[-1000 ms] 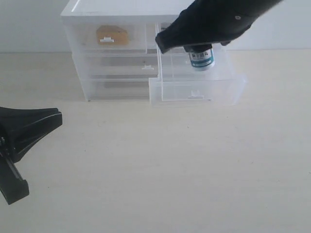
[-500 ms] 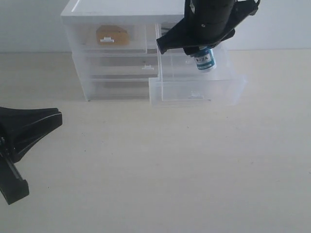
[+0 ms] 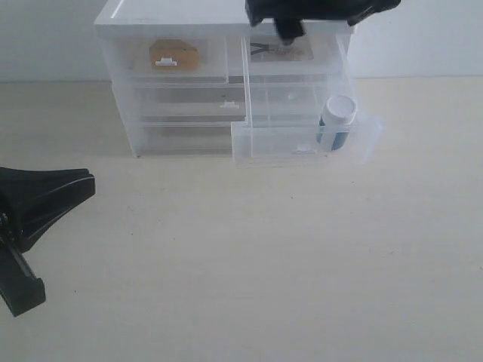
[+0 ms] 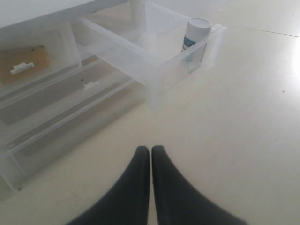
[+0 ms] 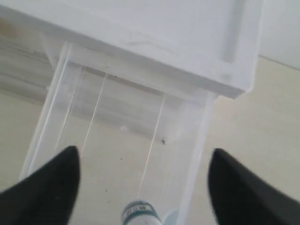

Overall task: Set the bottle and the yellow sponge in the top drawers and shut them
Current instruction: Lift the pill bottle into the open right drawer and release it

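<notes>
- As to the right gripper point(image 5: 143, 152)?
- Up high over the cabinet point(image 3: 181, 15), pointing down into the pulled-out right drawer point(image 3: 302, 145) — fingers spread wide, gripping nothing.
- And the left gripper point(image 4: 150, 150)?
- Low over the table point(image 3: 264, 264), well apart from the cabinet, aimed toward it. Fingers pressed together, nothing between them.
- Where to find the bottle point(image 3: 336, 121)?
- Inside the right drawer, in the front corner on the side away from the left drawer point(image 3: 128, 53), close behind the front wall. Touching that wall or not: cannot tell. Free of both grippers.
- Standing or lying?
- Standing — long axis vertical, white cap up, label visible through the clear front wall. In the right wrist view, only a part at the bottom edge, some of the label included.
- And the sponge point(image 3: 173, 54)?
- In the left drawer, pushed in flush with the cabinet front. Seen dimly through the translucent front, right behind the small white handle tab. Too blurred to tell which way its thin end points.
</notes>
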You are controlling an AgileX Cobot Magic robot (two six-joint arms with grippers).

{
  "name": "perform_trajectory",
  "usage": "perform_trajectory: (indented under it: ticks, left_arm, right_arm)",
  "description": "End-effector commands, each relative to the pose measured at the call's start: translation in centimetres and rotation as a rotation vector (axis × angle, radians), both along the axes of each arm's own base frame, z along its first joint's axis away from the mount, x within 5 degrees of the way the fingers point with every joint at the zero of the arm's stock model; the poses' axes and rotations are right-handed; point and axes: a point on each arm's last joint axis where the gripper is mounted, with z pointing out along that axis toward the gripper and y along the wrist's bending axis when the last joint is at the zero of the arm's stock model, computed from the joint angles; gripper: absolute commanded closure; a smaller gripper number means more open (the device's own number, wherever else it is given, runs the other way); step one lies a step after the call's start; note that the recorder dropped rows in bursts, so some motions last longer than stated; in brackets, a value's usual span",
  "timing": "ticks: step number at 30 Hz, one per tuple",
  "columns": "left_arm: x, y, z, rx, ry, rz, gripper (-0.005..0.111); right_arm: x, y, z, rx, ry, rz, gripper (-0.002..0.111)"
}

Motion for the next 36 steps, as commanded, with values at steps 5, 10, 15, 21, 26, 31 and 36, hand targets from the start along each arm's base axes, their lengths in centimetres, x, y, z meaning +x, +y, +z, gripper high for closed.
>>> perform_trajectory:
  ticks: [5, 10, 15, 21, 26, 31, 36]
  left_arm:
    - [0.0, 0.1, -0.1, -0.004, 0.011, 0.016, 0.103]
    - [0.0, 0.1, -0.1, -0.007, 0.013, 0.017, 0.103]
    - [0.0, 0.1, -0.1, -0.007, 0.013, 0.017, 0.103]
    - [0.0, 0.1, -0.1, -0.007, 0.013, 0.017, 0.103]
    - [0.0, 0.1, -0.1, -0.007, 0.013, 0.017, 0.103]
    - [0.0, 0.1, -0.1, -0.007, 0.013, 0.017, 0.103]
    - [0.1, 0.2, -0.2, 0.006, 0.022, 0.033, 0.103]
  right_arm:
    - [-5.1, -4.8, 2.7, -0.092, 0.125, -0.097, 0.107]
    - [-5.4, -4.6, -1.0, -0.126, 0.199, -0.055, 0.107]
    - [-4.8, -3.3, -3.4, -0.107, 0.236, 0.024, 0.107]
    - [-3.3, -2.4, -6.1, -0.182, 0.277, 0.030, 0.107]
    - [-2.7, -1.8, -6.2, -0.149, 0.225, 0.046, 0.107]
    - [-0.6, -0.3, -6.6, -0.075, 0.072, 0.132, 0.107]
    - [-0.6, -0.8, -5.4, -0.108, 0.097, 0.082, 0.107]
